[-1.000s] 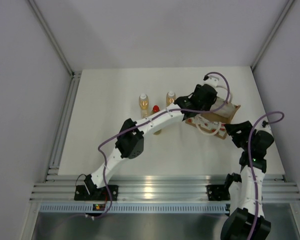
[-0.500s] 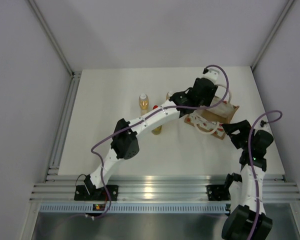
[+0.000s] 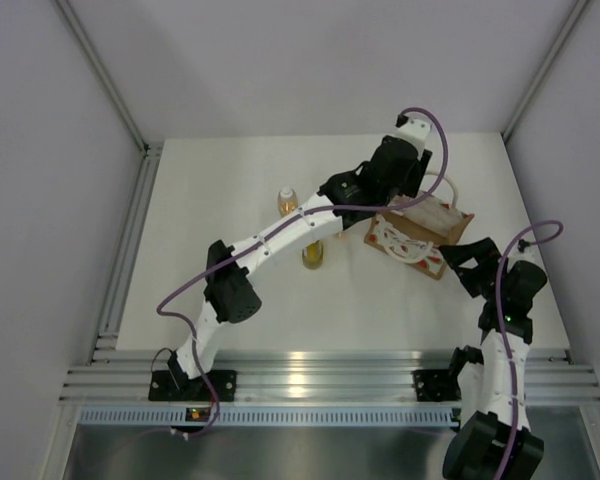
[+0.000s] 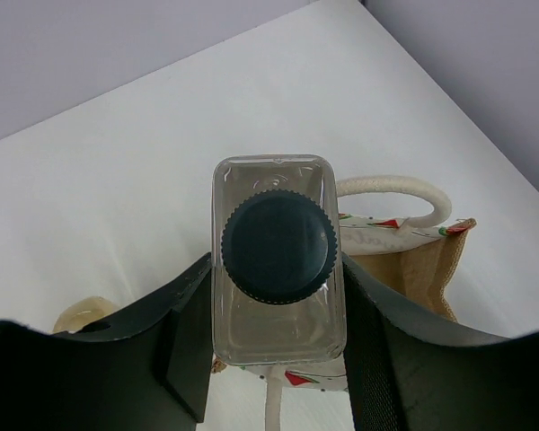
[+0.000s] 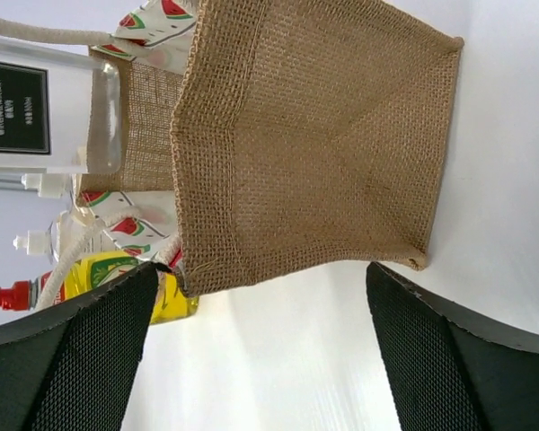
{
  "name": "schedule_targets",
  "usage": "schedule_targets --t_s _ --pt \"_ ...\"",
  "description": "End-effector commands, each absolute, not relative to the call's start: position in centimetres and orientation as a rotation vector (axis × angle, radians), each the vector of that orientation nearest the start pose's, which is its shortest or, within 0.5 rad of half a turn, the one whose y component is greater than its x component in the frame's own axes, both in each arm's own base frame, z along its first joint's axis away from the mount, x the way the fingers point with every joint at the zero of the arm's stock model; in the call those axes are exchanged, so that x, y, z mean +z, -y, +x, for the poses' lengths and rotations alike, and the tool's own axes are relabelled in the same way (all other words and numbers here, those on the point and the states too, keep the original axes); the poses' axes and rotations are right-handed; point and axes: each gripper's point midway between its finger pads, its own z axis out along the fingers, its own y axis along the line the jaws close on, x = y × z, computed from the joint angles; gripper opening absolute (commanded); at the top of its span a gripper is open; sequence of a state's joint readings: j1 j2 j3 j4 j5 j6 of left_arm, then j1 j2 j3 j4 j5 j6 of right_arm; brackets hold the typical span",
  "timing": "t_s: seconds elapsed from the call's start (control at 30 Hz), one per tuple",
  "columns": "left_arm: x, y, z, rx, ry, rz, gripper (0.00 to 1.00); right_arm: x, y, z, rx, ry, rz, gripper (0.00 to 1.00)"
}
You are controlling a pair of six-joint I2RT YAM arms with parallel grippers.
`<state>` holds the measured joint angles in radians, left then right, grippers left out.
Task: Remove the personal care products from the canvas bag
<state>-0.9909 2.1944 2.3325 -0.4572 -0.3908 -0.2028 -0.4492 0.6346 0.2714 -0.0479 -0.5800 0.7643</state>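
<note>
Clear squarish bottle (image 4: 279, 330), dark ribbed cap (image 4: 278, 250)

My left arm (image 3: 280, 232) reaches across the table (image 3: 210, 180), wrist above the bag (image 3: 420, 235). Bag sits right of centre, printed panel toward my bases. 3 items stand left of it: two amber bottles (image 3: 288, 203) and yellow bottle (image 3: 313, 256), the latter partly under my arm. My right gripper (image 3: 458, 258) is just beside the bag's near-right corner.

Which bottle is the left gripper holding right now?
The clear squarish bottle with the dark cap, clamped in the left gripper; the amber bottles sit on the table.
</note>
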Motion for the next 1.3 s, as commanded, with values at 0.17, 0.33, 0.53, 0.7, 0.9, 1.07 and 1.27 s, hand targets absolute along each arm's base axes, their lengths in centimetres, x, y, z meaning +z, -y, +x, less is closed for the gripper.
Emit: schedule_targets --t_s 0.17,0.33,0.53,0.7,0.9,1.07,1.27 --pt "48.4 42.7 37.1 -0.587 -1.498 0.237 0.00 20.1 -0.4 26.9 0.756 -1.694 0.649 0.99" --pt "49.9 40.5 37.2 -0.587 -1.484 0.188 0.00 20.9 -0.2 27.2 0.747 -1.693 0.638 0.99" --pt "52.0 36.7 36.9 -0.526 -1.460 0.097 0.00 22.6 0.1 27.2 0.701 -1.711 0.594 0.99" --pt "50.7 31.0 37.1 -0.360 -1.498 -0.030 0.00 23.2 0.8 26.4 0.607 -1.711 0.607 0.99" --pt "48.4 22.0 35.2 -0.191 -1.529 -0.197 0.00 24.1 2.9 24.6 0.420 -1.677 0.687 0.99" --pt "46.3 15.9 33.9 -0.153 -1.552 -0.320 0.00 26.9 2.5 23.6 0.418 -1.619 0.669 1.00" --pt "40.8 12.2 33.2 -0.083 -1.636 -0.394 0.00 29.8 0.9 23.0 0.479 -1.598 0.596 0.99"
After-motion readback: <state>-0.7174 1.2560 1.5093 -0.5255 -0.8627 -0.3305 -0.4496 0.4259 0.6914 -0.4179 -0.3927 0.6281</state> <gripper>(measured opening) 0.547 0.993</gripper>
